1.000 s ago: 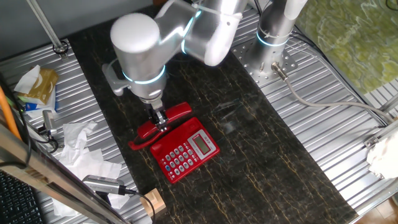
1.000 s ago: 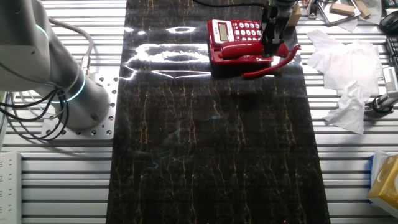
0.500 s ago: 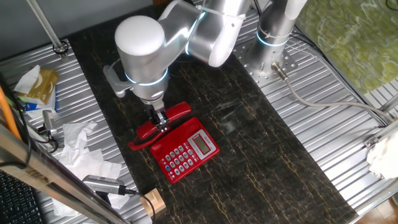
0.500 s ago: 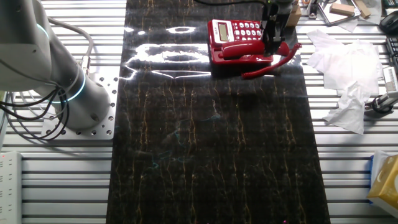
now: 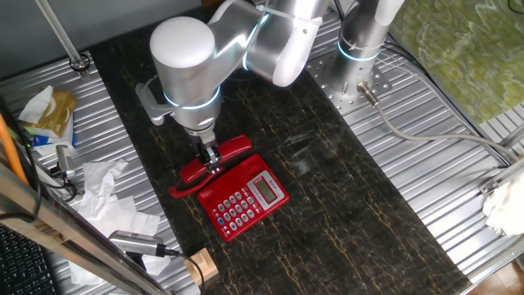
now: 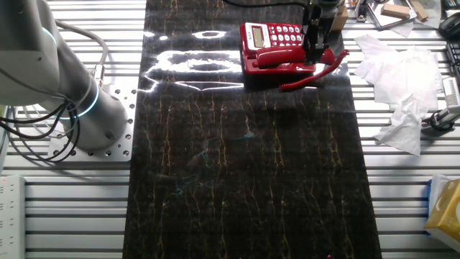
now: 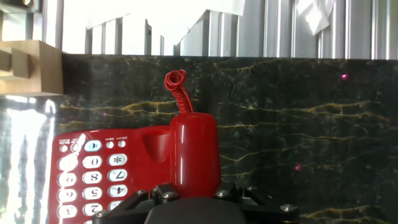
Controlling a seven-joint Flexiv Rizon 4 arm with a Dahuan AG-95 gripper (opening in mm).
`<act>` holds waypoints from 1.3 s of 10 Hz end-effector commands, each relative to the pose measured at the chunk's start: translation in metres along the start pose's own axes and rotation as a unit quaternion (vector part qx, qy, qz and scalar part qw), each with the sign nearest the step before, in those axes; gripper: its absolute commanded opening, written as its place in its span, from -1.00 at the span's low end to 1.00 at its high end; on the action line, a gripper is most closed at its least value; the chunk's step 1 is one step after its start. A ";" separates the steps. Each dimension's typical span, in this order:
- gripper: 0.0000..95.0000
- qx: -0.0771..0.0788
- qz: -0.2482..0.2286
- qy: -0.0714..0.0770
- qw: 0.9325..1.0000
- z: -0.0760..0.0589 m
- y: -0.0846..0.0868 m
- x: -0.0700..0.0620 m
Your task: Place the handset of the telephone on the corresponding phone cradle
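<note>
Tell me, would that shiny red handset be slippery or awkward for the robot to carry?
Probably a bit slippery: the handset looks like glossy, rounded plastic between the gripper fingers. It seems rigid and likely light. Its coiled cord looks springy, so it may tug back slightly when lifted.

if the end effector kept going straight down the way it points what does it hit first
The handset, since the end effector is already shut on it. Pushed further, the handset would probably press into the phone cradle at the telephone's edge, though the depth there is unclear.
</note>
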State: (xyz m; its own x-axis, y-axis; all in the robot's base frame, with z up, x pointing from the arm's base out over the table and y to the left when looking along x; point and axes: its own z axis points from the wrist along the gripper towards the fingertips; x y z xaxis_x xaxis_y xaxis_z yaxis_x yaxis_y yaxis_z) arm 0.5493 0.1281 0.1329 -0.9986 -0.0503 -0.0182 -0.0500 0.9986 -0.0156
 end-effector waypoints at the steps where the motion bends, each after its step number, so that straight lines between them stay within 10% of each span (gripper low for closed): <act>1: -1.00 -0.002 -0.010 -0.001 1.000 0.000 0.000 0.000; 13: -1.00 -0.011 -0.012 -0.017 1.000 0.000 0.000 0.000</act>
State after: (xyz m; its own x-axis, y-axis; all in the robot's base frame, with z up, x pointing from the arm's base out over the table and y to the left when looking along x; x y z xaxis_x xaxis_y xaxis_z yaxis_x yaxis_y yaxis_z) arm 0.5497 0.1284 0.1334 -0.9962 -0.0709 -0.0503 -0.0713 0.9974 0.0057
